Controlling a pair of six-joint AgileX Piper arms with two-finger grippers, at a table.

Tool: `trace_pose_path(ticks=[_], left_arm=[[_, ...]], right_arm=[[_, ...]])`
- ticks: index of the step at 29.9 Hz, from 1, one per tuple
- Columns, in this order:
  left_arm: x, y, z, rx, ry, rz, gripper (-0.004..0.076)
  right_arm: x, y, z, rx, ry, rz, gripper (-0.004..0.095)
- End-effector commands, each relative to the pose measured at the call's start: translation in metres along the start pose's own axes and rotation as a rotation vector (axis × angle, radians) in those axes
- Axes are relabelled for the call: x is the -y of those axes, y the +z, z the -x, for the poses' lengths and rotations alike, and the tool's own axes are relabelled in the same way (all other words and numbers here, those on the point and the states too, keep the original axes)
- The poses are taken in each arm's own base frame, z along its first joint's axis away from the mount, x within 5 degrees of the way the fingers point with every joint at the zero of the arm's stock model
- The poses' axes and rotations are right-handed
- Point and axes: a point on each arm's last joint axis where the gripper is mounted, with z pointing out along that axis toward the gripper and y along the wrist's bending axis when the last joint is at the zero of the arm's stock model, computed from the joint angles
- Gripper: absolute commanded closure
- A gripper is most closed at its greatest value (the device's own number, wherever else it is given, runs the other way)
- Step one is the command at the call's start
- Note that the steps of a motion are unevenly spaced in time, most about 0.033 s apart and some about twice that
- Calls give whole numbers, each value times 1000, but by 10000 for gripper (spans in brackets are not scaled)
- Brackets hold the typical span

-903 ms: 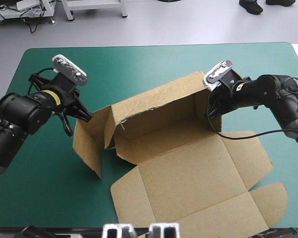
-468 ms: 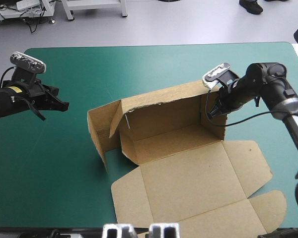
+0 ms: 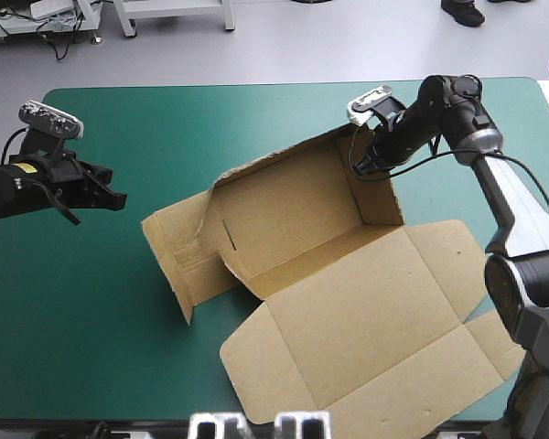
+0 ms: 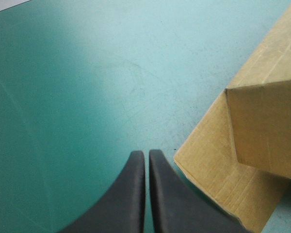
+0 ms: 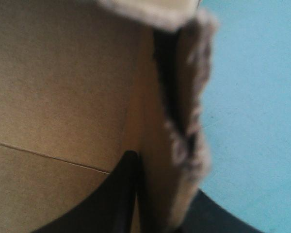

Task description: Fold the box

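Looking down on the teal-green desk (image 3: 256, 119), I see the brown box (image 3: 320, 251) lying across its middle and right. The long axis runs from the near left toward the far right, the back wall (image 3: 284, 197) is raised, and the lid panel (image 3: 366, 338) lies flat toward the near edge. The left end wall (image 3: 178, 256) splays outward, untucked. I judge the coming move turns on the right end wall, and my left arm is the one nearer the left flap, with the box lying well apart to its right. The right end wall (image 3: 382, 197) stands upright, and my right claw (image 3: 361, 166) is loosening on its top edge. The right wrist view shows one black finger on the inner face and the other outside, with board between. My left claw (image 3: 119, 197) is clenched on nothing, its fingers together but for a thin slit. It hovers over bare cover, with the box's left corner just ahead and to one side.
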Motion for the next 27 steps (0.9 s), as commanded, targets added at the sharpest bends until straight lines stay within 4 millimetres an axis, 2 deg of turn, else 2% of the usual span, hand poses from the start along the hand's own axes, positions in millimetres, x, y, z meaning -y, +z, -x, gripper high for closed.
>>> trace_pose_path(ticks=[1, 4, 6, 10, 15, 20, 23, 27], left_arm=[[2, -13, 11, 96, -4, 17, 715], [2, -13, 11, 98, 2, 19, 715], [2, -13, 11, 98, 4, 19, 715], [1, -13, 12, 101, 16, 26, 715], [1, -13, 12, 103, 19, 30, 715], [1, -13, 12, 104, 18, 28, 715], [1, -13, 12, 106, 15, 25, 715], [2, -13, 12, 103, 12, 15, 715]], right_arm=[[-7, -28, 8, 45, -41, -5, 530], [-7, -42, 14, 86, 0, -31, 275], [-8, -52, 17, 116, 9, -44, 214], [-13, -73, 20, 168, 8, -66, 214], [-14, -82, 18, 173, -2, -97, 216], [-10, -67, 20, 150, 9, -72, 216], [-6, -49, 21, 120, 21, -46, 216], [4, -13, 21, 53, 40, -16, 243]])
